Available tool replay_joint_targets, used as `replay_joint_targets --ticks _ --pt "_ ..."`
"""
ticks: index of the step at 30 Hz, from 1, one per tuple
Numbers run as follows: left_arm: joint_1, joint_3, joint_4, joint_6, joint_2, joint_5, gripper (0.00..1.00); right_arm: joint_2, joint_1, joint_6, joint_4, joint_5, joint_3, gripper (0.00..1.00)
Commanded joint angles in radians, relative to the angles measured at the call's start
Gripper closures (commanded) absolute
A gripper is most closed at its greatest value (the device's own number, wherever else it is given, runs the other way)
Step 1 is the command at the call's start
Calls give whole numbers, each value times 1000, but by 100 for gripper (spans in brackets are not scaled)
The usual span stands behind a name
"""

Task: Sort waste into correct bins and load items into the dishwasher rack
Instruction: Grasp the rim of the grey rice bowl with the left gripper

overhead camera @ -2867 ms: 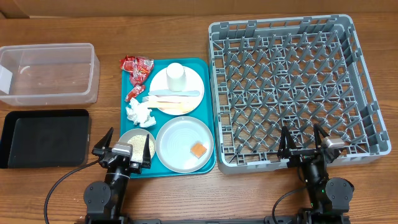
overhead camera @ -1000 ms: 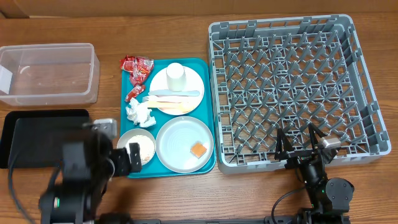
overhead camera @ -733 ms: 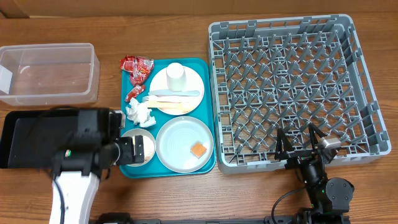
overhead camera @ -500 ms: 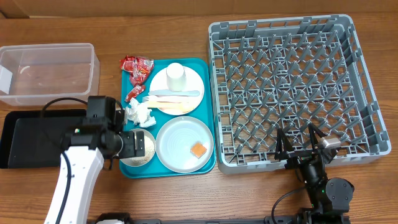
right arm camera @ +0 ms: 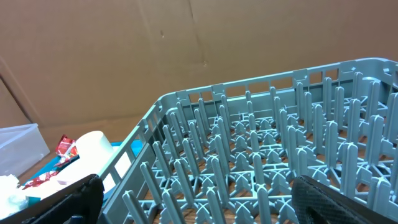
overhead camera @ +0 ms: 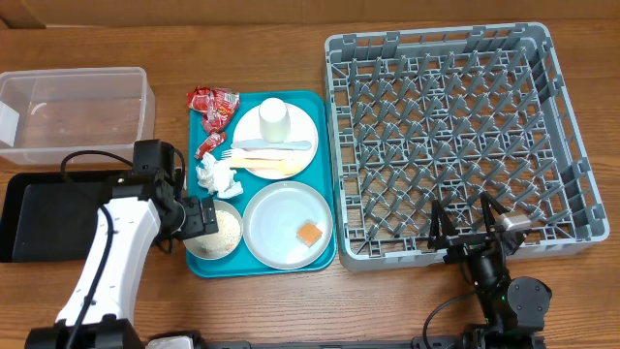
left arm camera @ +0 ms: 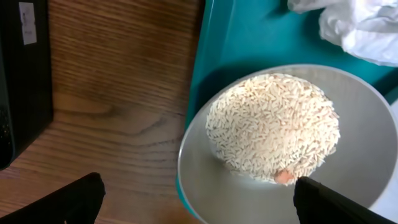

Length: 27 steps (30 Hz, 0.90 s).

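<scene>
A small grey bowl (overhead camera: 225,233) of rice (left arm camera: 273,127) sits at the front left of the teal tray (overhead camera: 325,174). My left gripper (overhead camera: 201,223) hangs open just above the bowl's left rim (left arm camera: 186,168), one fingertip over the wood and the other over the bowl. On the tray lie the white napkin (overhead camera: 218,176), red wrappers (overhead camera: 215,102), a grey plate (overhead camera: 281,218) with an orange cube (overhead camera: 309,234), and a pale plate (overhead camera: 302,131) bearing a white cup (overhead camera: 274,118) and cutlery (overhead camera: 266,155). My right gripper (overhead camera: 472,228) rests open at the front wall of the dishwasher rack (overhead camera: 455,145).
The clear tub (overhead camera: 73,114) stands at the back left. The black tray (overhead camera: 39,218) lies in front of it, just left of my left arm. A cardboard wall (right arm camera: 155,50) rises behind the table.
My left arm has swung down over the bowl's left rim, its jaws staying open. The right arm has not moved.
</scene>
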Motion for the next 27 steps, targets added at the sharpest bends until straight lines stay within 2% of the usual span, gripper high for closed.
replay_joint_targets --ticks 1,21,22,25,27 --pt "5 21 20 -14 14 15 0 -11 6 -4 6 -5 -10 0" --pt "5 -89 150 -27 108 79 1 -11 6 -4 6 -5 -10 0" --pt "5 -89 154 -21 108 79 7 -11 6 -4 6 -5 -10 0" --pt "5 -89 167 -8 108 79 35 -11 6 -4 6 -4 -10 0" --pt "5 -89 171 -8 108 79 45 -11 6 -4 6 -4 -10 0"
